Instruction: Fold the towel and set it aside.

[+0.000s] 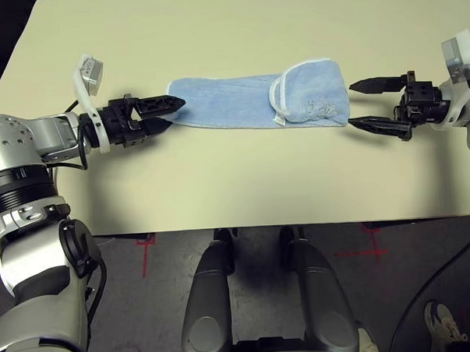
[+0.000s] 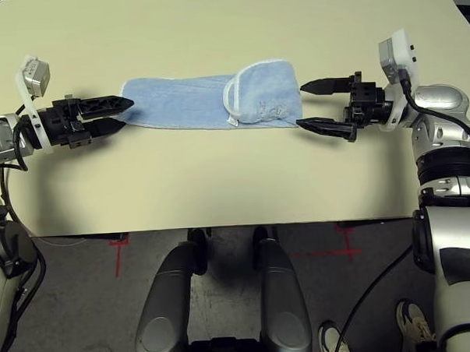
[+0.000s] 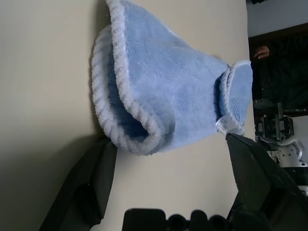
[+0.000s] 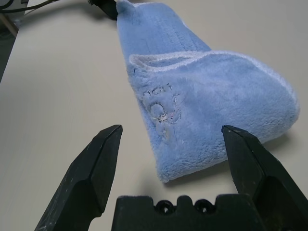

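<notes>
The light blue towel (image 1: 239,102) lies on the table as a long strip running left to right, its right end folded back over itself with the whitish border showing. My left gripper (image 1: 176,113) is at the strip's left end, open. In the left wrist view that rolled end (image 3: 144,110) sits between the two fingers, which are not closed on it. My right gripper (image 1: 350,104) stands open just off the folded right end. In the right wrist view that end (image 4: 202,110) lies a little ahead of the spread fingers.
The beige table (image 1: 220,184) has bare surface in front of and behind the towel. Its front edge runs across the view well below my grippers, with dark floor and red tape marks (image 1: 144,246) beyond it.
</notes>
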Action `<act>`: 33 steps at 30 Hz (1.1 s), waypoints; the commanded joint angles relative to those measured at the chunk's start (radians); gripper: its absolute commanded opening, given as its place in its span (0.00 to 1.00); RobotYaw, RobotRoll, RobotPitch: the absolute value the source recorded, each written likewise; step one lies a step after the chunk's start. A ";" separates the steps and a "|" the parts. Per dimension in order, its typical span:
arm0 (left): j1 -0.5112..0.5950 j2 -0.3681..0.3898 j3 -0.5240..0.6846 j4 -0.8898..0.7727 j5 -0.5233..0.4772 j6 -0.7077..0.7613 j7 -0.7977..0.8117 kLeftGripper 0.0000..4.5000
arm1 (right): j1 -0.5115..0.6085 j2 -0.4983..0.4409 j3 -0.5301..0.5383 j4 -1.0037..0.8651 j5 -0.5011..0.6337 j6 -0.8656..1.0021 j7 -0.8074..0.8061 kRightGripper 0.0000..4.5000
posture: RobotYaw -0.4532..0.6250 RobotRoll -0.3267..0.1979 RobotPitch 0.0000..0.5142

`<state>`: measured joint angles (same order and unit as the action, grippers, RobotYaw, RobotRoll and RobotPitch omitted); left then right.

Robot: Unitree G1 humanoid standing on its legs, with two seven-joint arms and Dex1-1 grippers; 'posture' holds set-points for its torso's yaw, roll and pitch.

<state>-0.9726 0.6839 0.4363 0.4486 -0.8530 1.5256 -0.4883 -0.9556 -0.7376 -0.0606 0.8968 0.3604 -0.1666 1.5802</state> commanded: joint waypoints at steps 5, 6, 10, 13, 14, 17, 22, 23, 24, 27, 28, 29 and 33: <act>0.032 0.008 -0.051 0.026 0.090 -0.064 0.000 0.61 | -0.010 -0.010 -0.025 0.061 -0.023 -0.035 0.021 1.00 | 0.48 0.62 0.71; 0.033 0.006 -0.052 0.026 0.095 -0.069 -0.001 0.53 | -0.012 -0.010 -0.025 0.066 -0.024 -0.038 0.023 1.00 | 0.48 0.62 0.71; 0.033 -0.002 -0.053 0.035 0.119 -0.100 0.000 0.18 | -0.021 -0.015 -0.028 0.107 -0.033 -0.060 0.030 1.00 | 0.48 0.62 0.71; 0.029 -0.001 -0.054 0.042 0.130 -0.104 -0.007 0.01 | -0.024 -0.019 -0.030 0.127 -0.036 -0.072 0.034 1.00 | 0.48 0.62 0.70; 0.027 0.002 -0.055 0.046 0.133 -0.106 -0.011 0.01 | -0.024 -0.022 -0.030 0.131 -0.035 -0.075 0.034 1.00 | 0.48 0.62 0.70; 0.021 0.017 -0.062 0.051 0.143 -0.118 -0.025 0.01 | -0.023 -0.024 -0.030 0.141 -0.033 -0.084 0.034 1.00 | 0.48 0.62 0.70; -0.011 0.090 -0.068 0.057 0.144 -0.093 -0.069 0.01 | -0.025 -0.024 -0.029 0.140 -0.030 -0.088 0.034 1.00 | 0.49 0.62 0.70; 0.003 0.114 -0.076 0.038 0.139 -0.080 -0.087 0.01 | -0.030 -0.022 -0.030 0.143 -0.031 -0.087 0.034 1.00 | 0.49 0.62 0.70; 0.018 0.134 -0.075 0.022 0.134 -0.067 -0.098 0.01 | -0.036 -0.021 -0.030 0.148 -0.033 -0.089 0.034 1.00 | 0.50 0.62 0.70; 0.059 0.174 -0.049 -0.025 0.116 -0.020 -0.114 0.01 | -0.054 -0.017 -0.030 0.165 -0.040 -0.092 0.034 1.00 | 0.51 0.62 0.70; 0.073 0.179 -0.036 -0.044 0.111 -0.003 -0.113 0.01 | -0.059 -0.016 -0.030 0.171 -0.042 -0.093 0.034 1.00 | 0.52 0.62 0.70; 0.088 0.182 -0.020 -0.068 0.104 0.016 -0.112 0.01 | -0.064 -0.013 -0.029 0.175 -0.044 -0.093 0.034 1.00 | 0.52 0.62 0.70; 0.135 0.170 0.051 -0.160 0.078 0.084 -0.088 0.01 | -0.080 -0.002 -0.027 0.180 -0.048 -0.092 0.034 1.00 | 0.53 0.62 0.69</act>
<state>-0.8633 0.8479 0.4535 0.3426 -0.7508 1.5744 -0.5889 -1.0366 -0.7338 -0.0818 1.0640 0.3274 -0.2516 1.6075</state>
